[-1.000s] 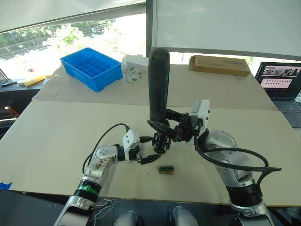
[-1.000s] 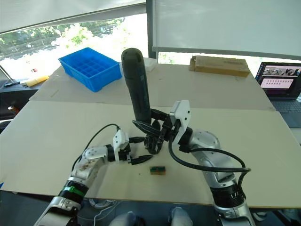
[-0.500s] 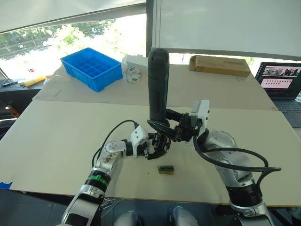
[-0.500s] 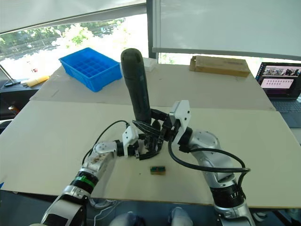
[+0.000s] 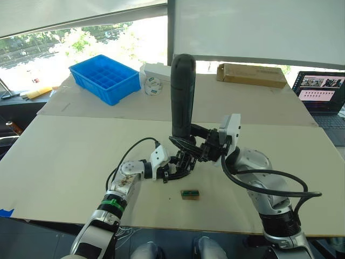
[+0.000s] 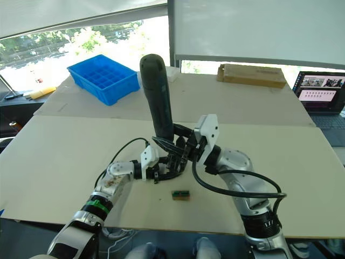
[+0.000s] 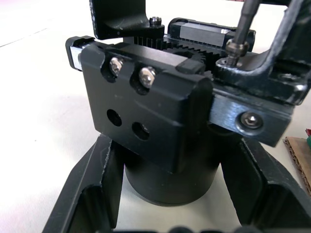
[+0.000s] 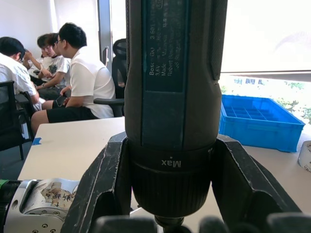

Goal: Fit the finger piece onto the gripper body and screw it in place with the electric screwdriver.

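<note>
The gripper body is clamped between the left gripper's jaws, mid-counter. The electric screwdriver is held upright in the right gripper's jaws, its bit set on the body's top. A tan-and-green block lies just near.

Screwdriver collar: the electric screwdriver carried the word "Max" in pale letters on the ring near its lower end.
Screwdriver barrel: small print ran lengthwise along the dark panel; "Bosch" and "3.6V" seemed to be there, the rest too fine to read.
Other things: no writing could be read on them.
</note>
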You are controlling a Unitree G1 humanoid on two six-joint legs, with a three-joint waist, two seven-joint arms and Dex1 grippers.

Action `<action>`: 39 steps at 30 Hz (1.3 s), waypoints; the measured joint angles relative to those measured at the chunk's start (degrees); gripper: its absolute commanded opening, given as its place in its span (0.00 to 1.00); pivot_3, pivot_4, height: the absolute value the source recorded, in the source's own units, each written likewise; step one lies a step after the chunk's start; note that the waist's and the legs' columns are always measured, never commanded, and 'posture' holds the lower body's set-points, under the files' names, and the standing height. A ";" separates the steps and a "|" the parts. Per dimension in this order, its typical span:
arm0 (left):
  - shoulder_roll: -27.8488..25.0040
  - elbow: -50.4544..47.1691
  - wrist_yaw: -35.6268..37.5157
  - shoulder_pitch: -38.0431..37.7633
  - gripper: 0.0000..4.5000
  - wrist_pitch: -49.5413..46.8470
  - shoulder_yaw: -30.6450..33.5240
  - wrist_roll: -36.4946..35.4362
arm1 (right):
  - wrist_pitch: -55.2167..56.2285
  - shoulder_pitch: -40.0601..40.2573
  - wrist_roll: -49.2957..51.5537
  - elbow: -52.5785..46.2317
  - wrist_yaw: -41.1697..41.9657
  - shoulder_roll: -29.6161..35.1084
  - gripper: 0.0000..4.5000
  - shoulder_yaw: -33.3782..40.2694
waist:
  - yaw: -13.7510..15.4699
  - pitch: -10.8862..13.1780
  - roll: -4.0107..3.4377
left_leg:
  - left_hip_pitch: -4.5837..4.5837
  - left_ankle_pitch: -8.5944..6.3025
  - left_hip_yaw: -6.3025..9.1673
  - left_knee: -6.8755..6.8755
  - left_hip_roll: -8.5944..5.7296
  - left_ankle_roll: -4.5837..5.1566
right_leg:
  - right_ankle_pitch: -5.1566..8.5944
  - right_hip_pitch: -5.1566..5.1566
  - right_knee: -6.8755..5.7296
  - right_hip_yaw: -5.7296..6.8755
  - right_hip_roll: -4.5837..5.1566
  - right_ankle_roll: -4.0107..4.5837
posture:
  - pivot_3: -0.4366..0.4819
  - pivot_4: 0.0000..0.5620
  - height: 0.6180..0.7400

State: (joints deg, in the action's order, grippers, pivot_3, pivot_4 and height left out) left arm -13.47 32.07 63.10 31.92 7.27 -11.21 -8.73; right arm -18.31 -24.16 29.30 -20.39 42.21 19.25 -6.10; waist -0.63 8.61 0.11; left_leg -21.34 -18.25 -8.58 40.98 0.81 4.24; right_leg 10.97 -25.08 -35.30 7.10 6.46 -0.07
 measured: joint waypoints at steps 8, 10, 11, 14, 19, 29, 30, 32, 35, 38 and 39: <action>0.03 -0.13 -0.02 -0.18 0.52 -0.07 -0.06 0.02 | 0.00 0.00 -0.07 0.00 0.04 -0.01 0.42 -0.04 | -0.01 0.00 0.00 | 0.00 0.00 0.01 0.00 0.00 0.00 | 0.00 0.00 0.00 0.00 0.00 0.00 | 0.48 0.27 1.00; 0.00 -0.58 -0.18 -0.65 0.52 -0.09 -0.04 0.08 | 0.02 0.02 -0.27 -0.03 0.03 -0.11 0.42 -0.11 | -0.06 0.00 0.00 | 0.01 0.00 0.01 -0.01 0.00 0.00 | 0.00 0.00 0.00 -0.01 0.00 0.00 | 0.48 0.27 1.00; -0.07 -1.06 -0.39 -1.04 0.52 -0.15 -0.01 0.10 | 0.09 0.08 -0.49 -0.07 -0.02 -0.26 0.42 -0.17 | -0.07 0.00 0.00 | 0.03 0.00 0.01 -0.02 0.00 0.00 | 0.00 0.00 0.00 -0.01 0.00 0.00 | 0.48 0.27 1.00; -0.22 -2.35 -1.03 -2.02 0.52 -0.59 0.11 0.09 | 0.49 0.59 -0.99 -0.13 -0.25 -0.73 0.42 -0.26 | -0.16 -0.01 0.00 | 0.05 0.00 0.01 -0.03 0.01 0.00 | 0.00 0.01 -0.02 -0.02 0.00 0.00 | 0.48 0.27 1.00; -0.30 -5.25 -2.55 -3.91 0.52 -2.28 0.30 0.06 | 1.47 2.01 -1.20 -0.34 -0.56 -0.76 0.42 -0.40 | -0.27 -0.05 0.00 | 0.19 0.00 0.01 -0.08 0.03 -0.01 | 0.00 0.08 -0.03 -0.04 0.00 0.01 | 0.48 0.27 1.00; -0.45 -8.18 -4.24 -5.62 0.52 -4.84 0.23 -0.11 | 1.65 2.27 -1.80 -0.22 -1.38 -0.71 0.42 -2.10 | -0.44 -0.22 0.03 | 0.27 -0.01 0.02 -0.11 0.06 -0.01 | 0.01 0.14 -0.04 -0.05 0.01 0.02 | 0.48 0.27 1.00; -0.51 -8.25 -4.25 -5.68 0.52 -4.84 0.21 -0.16 | 1.65 2.24 -2.05 -0.27 -1.43 -0.70 0.42 -2.43 | -0.45 -0.23 0.03 | 0.28 -0.01 0.02 -0.11 0.07 -0.01 | 0.01 0.14 -0.04 -0.05 0.00 0.03 | 0.48 0.27 1.00; -0.52 -8.25 -4.25 -5.69 0.52 -4.84 0.17 -0.22 | 1.64 1.99 -2.38 -0.19 -1.69 -0.71 0.42 -2.83 | -0.45 -0.25 0.04 | 0.28 -0.01 0.02 -0.11 0.07 -0.01 | 0.01 0.14 -0.04 -0.05 0.01 0.03 | 0.48 0.27 1.00; -0.53 -8.24 -4.26 -5.69 0.52 -4.84 0.14 -0.24 | 1.63 1.71 -2.95 -0.16 -2.14 -0.71 0.42 -3.44 | -0.45 -0.28 0.05 | 0.28 -0.01 0.02 -0.11 0.07 -0.01 | 0.01 0.15 -0.04 -0.05 0.02 0.03 | 0.48 0.27 1.00; -0.53 -8.09 -4.28 -5.68 0.52 -4.81 0.09 -0.24 | 1.50 1.37 -3.36 0.19 -2.61 -0.71 0.42 -4.17 | -0.45 -0.35 0.06 | 0.29 -0.01 0.03 -0.11 0.07 -0.02 | 0.01 0.15 -0.04 -0.05 0.02 0.04 | 0.48 0.27 1.00; -0.52 -8.00 -4.30 -5.68 0.52 -4.79 0.06 -0.24 | 1.19 1.38 -3.42 0.36 -2.87 -0.71 0.42 -4.36 | -0.44 -0.40 0.07 | 0.29 -0.01 0.03 -0.11 0.07 -0.02 | 0.01 0.16 -0.04 -0.05 0.02 0.04 | 0.48 0.27 1.00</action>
State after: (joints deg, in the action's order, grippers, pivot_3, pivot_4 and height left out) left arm -14.00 24.06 58.80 26.25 2.48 -11.15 -8.96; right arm -17.12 -22.78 25.88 -20.03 39.34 18.54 -10.46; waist -1.07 8.21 0.18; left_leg -21.05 -18.26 -8.55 40.87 0.88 4.22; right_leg 10.98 -24.92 -35.33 7.06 6.48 -0.04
